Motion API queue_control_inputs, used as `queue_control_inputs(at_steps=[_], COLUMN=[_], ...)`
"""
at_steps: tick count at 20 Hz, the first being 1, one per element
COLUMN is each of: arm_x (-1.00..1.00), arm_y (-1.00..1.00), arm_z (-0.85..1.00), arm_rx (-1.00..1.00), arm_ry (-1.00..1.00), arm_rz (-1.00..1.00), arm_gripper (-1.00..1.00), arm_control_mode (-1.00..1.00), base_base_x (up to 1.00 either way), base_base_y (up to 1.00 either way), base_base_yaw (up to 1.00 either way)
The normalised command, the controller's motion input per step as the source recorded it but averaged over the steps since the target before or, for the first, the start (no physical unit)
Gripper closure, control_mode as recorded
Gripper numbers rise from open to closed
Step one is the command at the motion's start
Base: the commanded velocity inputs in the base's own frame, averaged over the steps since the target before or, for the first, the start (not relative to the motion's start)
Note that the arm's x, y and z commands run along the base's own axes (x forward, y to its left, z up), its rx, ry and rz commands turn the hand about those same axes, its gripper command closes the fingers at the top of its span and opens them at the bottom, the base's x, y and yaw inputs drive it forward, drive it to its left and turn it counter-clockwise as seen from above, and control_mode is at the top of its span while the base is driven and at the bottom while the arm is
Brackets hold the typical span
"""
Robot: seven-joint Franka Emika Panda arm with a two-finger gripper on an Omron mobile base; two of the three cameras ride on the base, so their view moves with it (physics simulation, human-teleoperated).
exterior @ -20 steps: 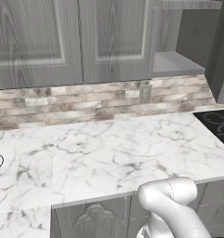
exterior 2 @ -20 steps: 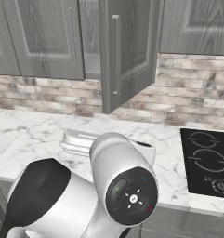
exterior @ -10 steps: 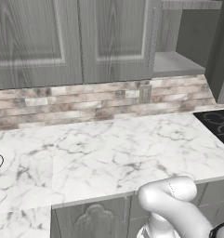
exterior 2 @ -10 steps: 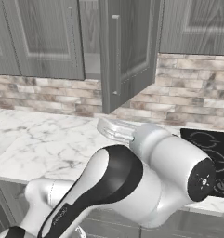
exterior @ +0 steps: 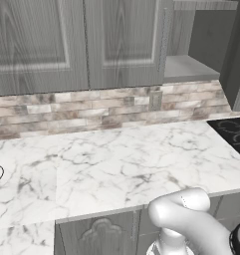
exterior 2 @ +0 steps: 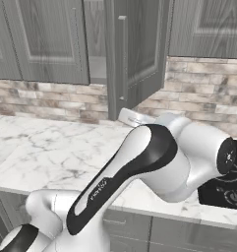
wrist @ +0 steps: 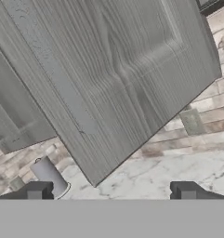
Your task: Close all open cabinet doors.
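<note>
at the far left of the left base view the wall cabinets (exterior: pixel 39 45) sit flush and shut above the marble counter (exterior: pixel 116 159), so we judge nothing needs doing there. further right the open cabinet door (exterior 2: pixel 134 49) swings out over the counter from a bare shelf (exterior: pixel 188 67), its bar handle (exterior 2: pixel 122 59) facing us in the right base view; this is the one we take to be left for the task. our arm (exterior 2: pixel 154 162) is folded low in front of it, we think to bring the hand up against the panel's face for a push.

the left base view gives the cabinet's open interior and, on the tile backsplash (exterior: pixel 91 107), a wall outlet (exterior: pixel 155 101), but the door there is only a thin edge. the right base view shows the door's swing and handle. the hand view, rolled, looks onto the door's broad face (wrist: pixel 118 69), with our gripper (wrist: pixel 111 191) well short of it, finger tips (wrist: pixel 36 190) spread wide and holding nothing. it also catches a grey cylinder (wrist: pixel 50 175) on the counter.
</note>
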Motion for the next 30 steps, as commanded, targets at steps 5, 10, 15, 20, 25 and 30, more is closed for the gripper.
queue_control_inputs(at_steps=[5, 10, 15, 20, 25, 30], arm_x=[0.56, 0.49, 0.4, 0.23, 0.22, 0.54], arm_y=[0.01, 0.13, 0.44, 0.68, 0.73, 0.58], arm_z=[0.0, 0.0, 0.0, 0.0, 0.0, 0.0], arm_rx=[0.0, 0.0, 0.0, 0.0, 0.0, 0.0], arm_ry=[0.0, 0.0, -0.01, -0.05, -0.06, -0.02], arm_rz=[0.0, 0.0, -0.03, -0.06, -0.08, -0.11], arm_gripper=[-1.0, -1.0, -1.0, -1.0, -1.0, -1.0], arm_control_mode=[-1.0, -1.0, -1.0, -1.0, -1.0, -1.0], base_base_x=[0.0, 0.0, 0.0, 0.0, 0.0, 0.0], base_base_y=[0.0, 0.0, 0.0, 0.0, 0.0, 0.0], base_base_yaw=[0.0, 0.0, 0.0, 0.0, 0.0, 0.0])
